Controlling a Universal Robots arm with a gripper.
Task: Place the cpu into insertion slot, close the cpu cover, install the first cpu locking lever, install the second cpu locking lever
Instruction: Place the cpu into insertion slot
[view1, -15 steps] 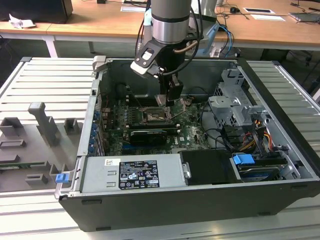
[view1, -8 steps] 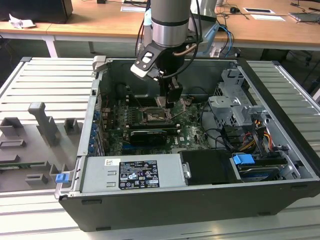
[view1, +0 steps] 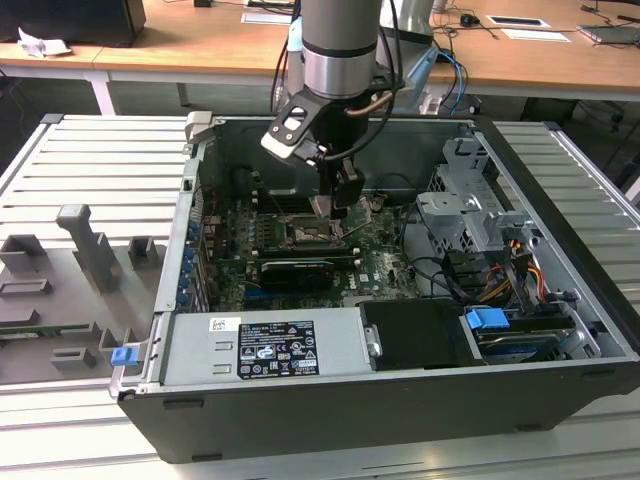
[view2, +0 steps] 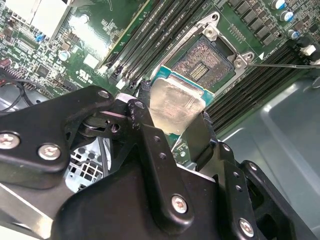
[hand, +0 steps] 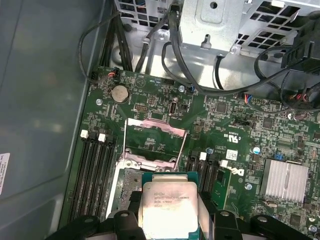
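On my screen the grey slatted table (view1: 60, 170) carries the open black case (view1: 350, 430), lying on its side. The arm (view1: 340, 40) reaches straight down into it from above. The green board (view1: 380, 265) covers the case floor, with a metal drive cage (view1: 470, 200) toward the exterior view's right and a grey power supply (view1: 265, 345) along the near wall.

I see the gripper (view1: 335, 205) low over the middle of the board. In both wrist views its 2 black fingers (view2: 142, 102) are pressed in on opposite edges of the cpu (view2: 175, 102), pinching it with the silvery top facing the cameras.

The cover (hand: 150, 121) is flipped open and lies back on the board, so I see green board through its window. The slot (view2: 202, 62) is bare, its contact field exposed inside the metal rim, with long memory slots (view2: 150, 35) on either side.

The cpu (hand: 169, 207) hangs clear of the board, just beside and partly over the slot (hand: 124, 192), not seated in it.
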